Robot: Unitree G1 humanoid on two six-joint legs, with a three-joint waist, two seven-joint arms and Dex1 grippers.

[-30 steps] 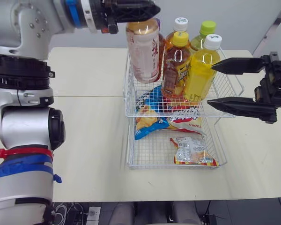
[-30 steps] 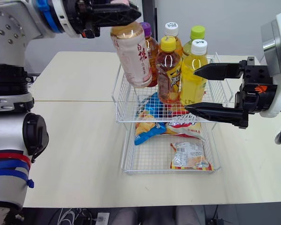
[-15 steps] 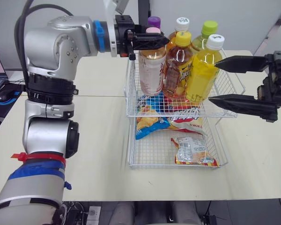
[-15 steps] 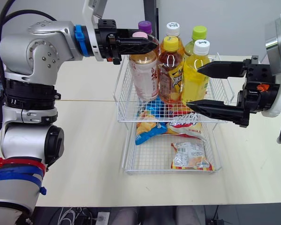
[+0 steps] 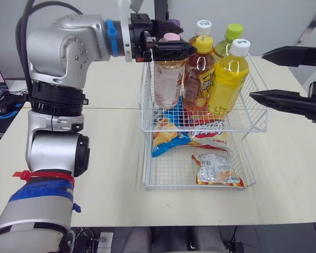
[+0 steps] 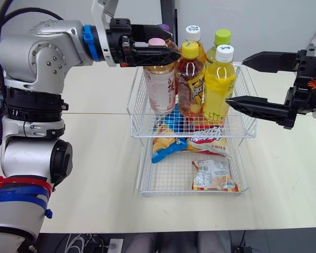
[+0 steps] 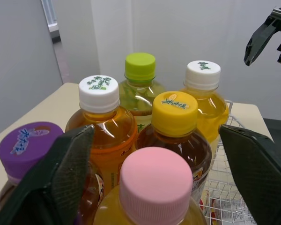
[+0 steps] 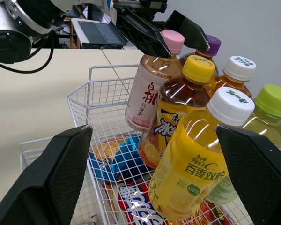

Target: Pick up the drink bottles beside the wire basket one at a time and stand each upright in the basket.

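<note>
**Q:** Left gripper (image 7: 155, 136) first: is it clamped on anything?

**R:** No. Its two black fingers (image 7: 61, 173) stand wide apart on either side of the pink cap, touching neither it nor the neck. The pink-capped plastic bottle of pale peach tea (image 5: 167, 79) stands upright on its own at the left front of the upper tier of the white wire basket (image 5: 253, 113).

**Q:** What has changed?

**R:** A second ago that bottle hung tilted above the basket in the same gripper. Half a second ago it was down inside the tier with the fingers closed at its neck. Now they have let go, so I'd judge this placement done, with only the withdrawal to follow.

**Q:** And the right gripper (image 5: 257, 74)?

**R:** Open as well, holding nothing. Earlier its fingertips flanked the white-capped bottle of yellow drink (image 5: 226, 84); now it has pulled back to the right, just beside the basket's wall.

**Q:** Any risk?

**R:** The peach tea is packed close against the yellow-capped bottle of amber tea (image 5: 197, 79), so a careless retreat could clip a cap.

**Q:** Progress?

**R:** Six bottles stand in the tier. Whether more wait elsewhere, I cannot tell.
</note>
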